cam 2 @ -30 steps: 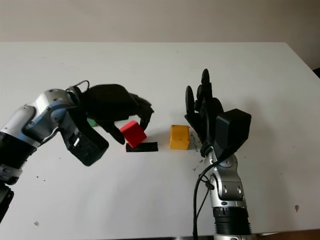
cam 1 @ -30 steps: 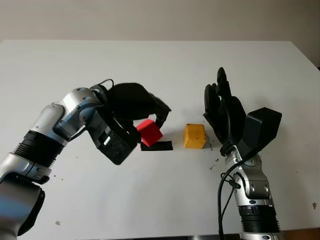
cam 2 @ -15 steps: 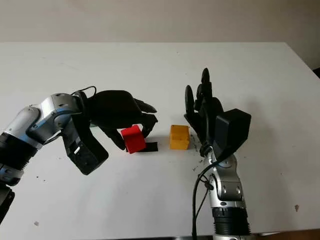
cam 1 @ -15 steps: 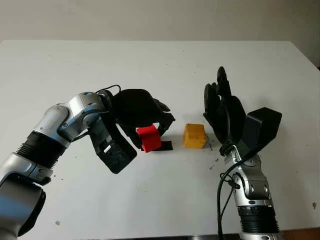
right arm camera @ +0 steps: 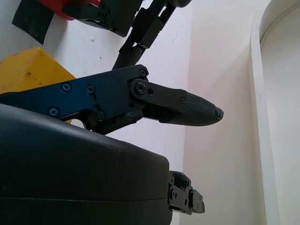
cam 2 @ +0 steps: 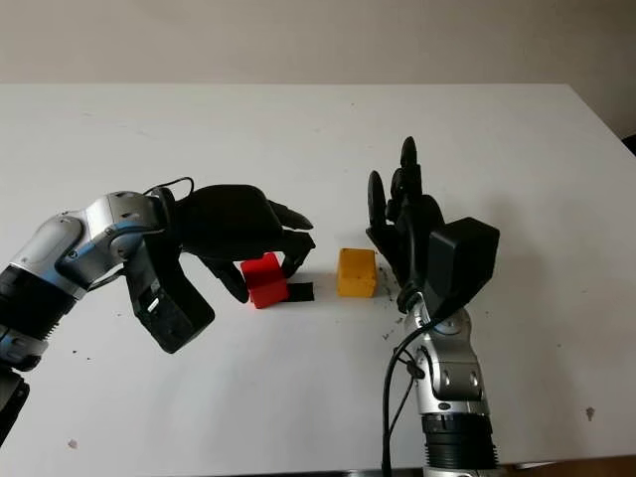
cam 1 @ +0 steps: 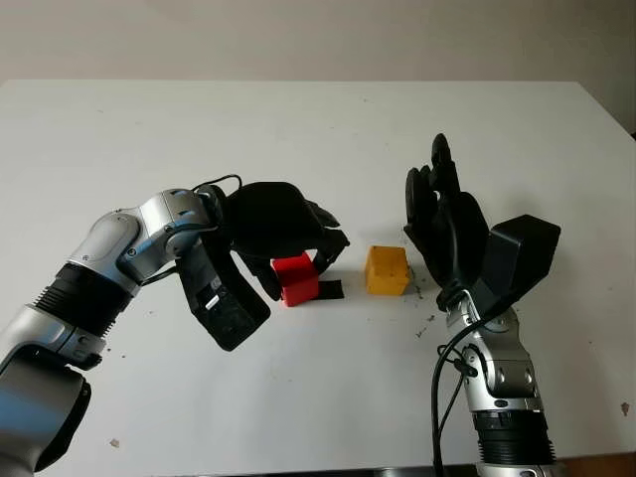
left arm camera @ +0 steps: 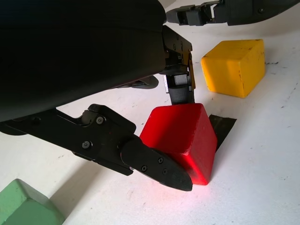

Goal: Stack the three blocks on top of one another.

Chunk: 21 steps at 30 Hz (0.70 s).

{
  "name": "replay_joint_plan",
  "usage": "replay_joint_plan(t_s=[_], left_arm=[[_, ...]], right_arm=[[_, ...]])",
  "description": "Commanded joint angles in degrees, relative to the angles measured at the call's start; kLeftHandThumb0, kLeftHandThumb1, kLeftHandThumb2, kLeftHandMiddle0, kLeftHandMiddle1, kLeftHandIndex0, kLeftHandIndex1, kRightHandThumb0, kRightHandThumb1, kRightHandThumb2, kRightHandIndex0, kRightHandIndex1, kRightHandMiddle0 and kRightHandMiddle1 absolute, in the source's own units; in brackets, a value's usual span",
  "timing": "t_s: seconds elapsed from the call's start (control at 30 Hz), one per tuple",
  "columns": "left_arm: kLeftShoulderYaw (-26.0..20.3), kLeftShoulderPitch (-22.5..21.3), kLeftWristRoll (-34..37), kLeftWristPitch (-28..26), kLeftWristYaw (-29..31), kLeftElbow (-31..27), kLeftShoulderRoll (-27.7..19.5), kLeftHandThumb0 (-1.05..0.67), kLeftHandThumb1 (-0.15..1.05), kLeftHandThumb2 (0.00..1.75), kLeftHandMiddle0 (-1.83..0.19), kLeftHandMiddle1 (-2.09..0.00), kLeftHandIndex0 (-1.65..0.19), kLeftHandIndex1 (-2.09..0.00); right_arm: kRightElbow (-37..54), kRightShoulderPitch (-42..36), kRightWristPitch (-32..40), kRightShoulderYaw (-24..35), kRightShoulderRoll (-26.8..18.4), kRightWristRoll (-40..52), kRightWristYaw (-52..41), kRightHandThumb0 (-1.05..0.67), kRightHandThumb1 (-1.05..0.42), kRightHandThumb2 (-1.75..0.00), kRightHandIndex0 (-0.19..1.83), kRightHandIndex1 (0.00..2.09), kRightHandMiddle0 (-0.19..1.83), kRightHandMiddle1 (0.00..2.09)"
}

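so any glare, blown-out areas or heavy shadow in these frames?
Left eye view: even light, soft shadow under the left hand holding the red block. Left wrist view: dark hand shell, table near white, red block face glows at its lower edge, yellow block evenly lit. Right wrist view: background washed out bright behind the open right hand.
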State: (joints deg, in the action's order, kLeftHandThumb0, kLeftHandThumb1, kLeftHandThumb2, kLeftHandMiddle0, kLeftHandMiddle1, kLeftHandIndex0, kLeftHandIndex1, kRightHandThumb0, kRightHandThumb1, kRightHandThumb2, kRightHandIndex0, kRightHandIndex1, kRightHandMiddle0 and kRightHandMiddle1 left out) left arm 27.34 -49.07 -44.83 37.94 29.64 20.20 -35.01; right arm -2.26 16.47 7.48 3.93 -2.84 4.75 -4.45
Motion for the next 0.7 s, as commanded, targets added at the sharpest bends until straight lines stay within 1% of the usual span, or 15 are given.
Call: replay_joint_plan(t_s=[0.0,0.13,0.33,0.5,0.67], left_arm=[[0.2,0.6,0.5,0.4,-0.7,0.4,0.0,-0.48,0.97,0.05,-0.28,-0.06,-0.25,-2.09],[0.4,0.5,0.9,1.3,-0.6,0.8,0.0,-0.50,0.97,0.06,-0.27,-0.05,-0.26,-2.09],[0.2,0.5,1.1,2.1,-1.2,1.1,0.1,-0.50,0.97,0.05,-0.25,-0.05,-0.23,-2.09],[0.4,0.6,0.5,2.4,-1.8,1.5,-0.1,-0.50,0.98,0.06,-0.29,-0.06,-0.30,-2.09],[0.5,0.6,0.4,2.9,-2.4,1.8,-0.1,-0.50,0.97,0.05,-0.29,-0.06,-0.24,-2.08]], right_arm=[[0.9,-0.3,-0.4,-0.2,-0.1,0.2,-0.1,-0.58,-1.05,-0.60,-0.19,0.00,-0.19,0.00],[1.0,-0.4,-0.3,-0.1,0.1,0.5,-0.3,-0.59,-1.05,-0.61,-0.19,0.00,-0.19,0.00],[0.9,-0.3,-0.2,-0.1,0.1,0.5,-0.1,-0.58,-1.05,-0.61,-0.19,0.00,-0.19,0.00],[1.1,-0.3,0.2,-0.1,0.3,0.7,0.0,-0.58,-1.05,-0.60,-0.19,0.00,-0.19,0.00],[0.8,-0.4,-0.3,-0.1,0.2,0.9,-0.4,-0.58,-1.05,-0.61,-0.19,0.00,-0.19,0.00]])
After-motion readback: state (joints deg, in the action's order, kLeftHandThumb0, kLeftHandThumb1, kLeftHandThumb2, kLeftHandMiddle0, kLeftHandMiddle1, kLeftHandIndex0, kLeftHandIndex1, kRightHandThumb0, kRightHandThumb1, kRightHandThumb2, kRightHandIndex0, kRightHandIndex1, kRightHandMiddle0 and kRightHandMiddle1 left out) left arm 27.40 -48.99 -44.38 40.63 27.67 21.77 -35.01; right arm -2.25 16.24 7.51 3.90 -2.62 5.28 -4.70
